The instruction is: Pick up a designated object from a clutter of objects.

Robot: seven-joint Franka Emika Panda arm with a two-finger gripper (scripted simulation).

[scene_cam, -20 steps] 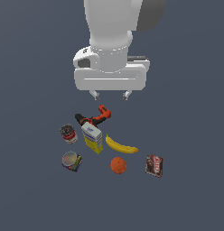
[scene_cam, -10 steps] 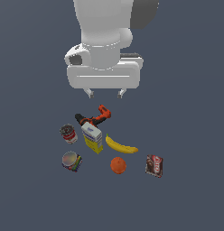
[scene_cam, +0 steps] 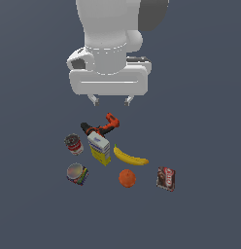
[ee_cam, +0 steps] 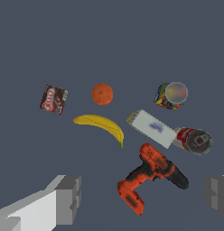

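- The gripper (scene_cam: 111, 101) hangs in the upper middle of the exterior view, high above the things, with its two fingers spread wide and holding nothing.
- The banana (scene_cam: 130, 156) lies flat near the middle of the exterior view (a bit right of center), just beside the yellow-and-white box (scene_cam: 99, 149).
- The orange (scene_cam: 127, 178) sits just below the banana, not touching it.
- The red drill (scene_cam: 100, 127) lies above the box.
- The dark packet (scene_cam: 166, 178) sits lower right of the banana, apart from it.
- Two cans (scene_cam: 73, 144) sit to the left.

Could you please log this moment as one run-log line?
phase: approach | gripper: open, above clutter | banana: on surface, ungrasped
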